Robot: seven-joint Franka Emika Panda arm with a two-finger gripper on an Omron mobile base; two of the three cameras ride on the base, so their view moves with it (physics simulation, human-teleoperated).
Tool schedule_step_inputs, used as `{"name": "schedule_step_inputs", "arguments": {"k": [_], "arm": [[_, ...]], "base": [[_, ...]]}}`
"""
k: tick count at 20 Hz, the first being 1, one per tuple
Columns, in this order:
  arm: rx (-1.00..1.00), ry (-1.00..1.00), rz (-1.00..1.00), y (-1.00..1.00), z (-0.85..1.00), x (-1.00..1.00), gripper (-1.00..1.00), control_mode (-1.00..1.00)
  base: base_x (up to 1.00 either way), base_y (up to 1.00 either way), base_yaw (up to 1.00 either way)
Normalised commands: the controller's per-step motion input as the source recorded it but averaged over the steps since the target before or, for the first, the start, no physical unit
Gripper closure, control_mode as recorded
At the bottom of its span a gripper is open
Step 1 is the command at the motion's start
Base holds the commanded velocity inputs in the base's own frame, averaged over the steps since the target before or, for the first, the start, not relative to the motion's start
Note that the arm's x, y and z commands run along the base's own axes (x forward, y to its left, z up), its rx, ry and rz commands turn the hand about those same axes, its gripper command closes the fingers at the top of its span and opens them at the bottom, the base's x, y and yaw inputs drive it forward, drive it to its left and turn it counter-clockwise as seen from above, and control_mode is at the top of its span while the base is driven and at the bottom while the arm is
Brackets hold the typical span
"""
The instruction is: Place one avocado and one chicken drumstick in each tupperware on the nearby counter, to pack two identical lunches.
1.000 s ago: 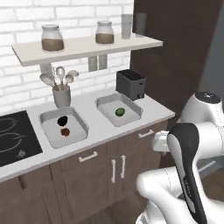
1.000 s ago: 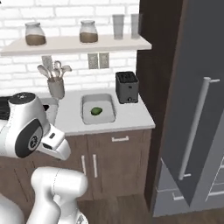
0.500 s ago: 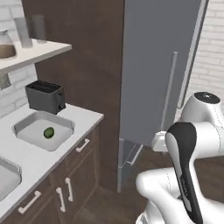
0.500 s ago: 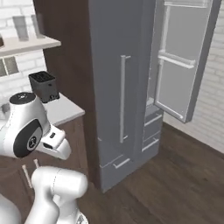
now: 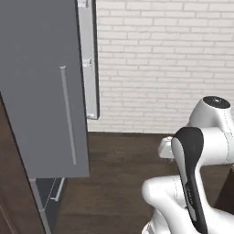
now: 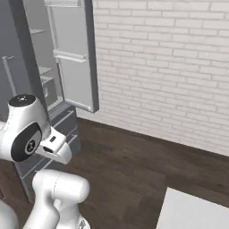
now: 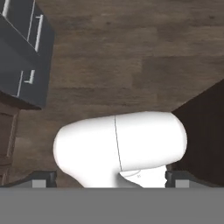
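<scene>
A: What is in front of the robot?

B: A tall grey fridge (image 5: 43, 87) fills the left of the left base view, its door (image 6: 74, 53) swung open at the upper left of the right base view, with shelves inside. A white brick wall (image 5: 164, 59) runs across the upper right, above a dark wood floor (image 6: 147, 165).

A: And the gripper?

B: Its finger tips (image 7: 43, 177) stand wide apart at the bottom of the hand view, released and empty.

A: The avocados, drumsticks, tupperware?

B: None lie in these frames, so I cannot place them.

A: How should the step go?

B: I judge the base is travelling. Keep the arm tucked and steer clear of the open door, the grey drawers (image 7: 24, 48) at the hand view's upper left, and the pale slab (image 6: 192, 210) at lower right.
</scene>
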Motion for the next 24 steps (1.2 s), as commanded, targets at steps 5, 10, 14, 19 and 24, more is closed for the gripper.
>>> {"name": "schedule_step_inputs", "arguments": {"k": [5,10,14,19,24], "arm": [[0.00,0.00,0.00,0.00,0.00,0.00,-1.00,1.00],[0.00,0.00,0.00,0.00,0.00,0.00,-1.00,1.00],[0.00,0.00,0.00,0.00,0.00,0.00,-1.00,1.00],[0.00,0.00,0.00,0.00,0.00,0.00,-1.00,1.00],[0.00,0.00,0.00,0.00,0.00,0.00,-1.00,1.00]], "base": [[1.00,-0.98,-0.33],[1.00,-0.57,-0.02],[1.00,-0.50,0.03],[0.81,0.12,0.13],[1.00,0.05,0.01]]}}
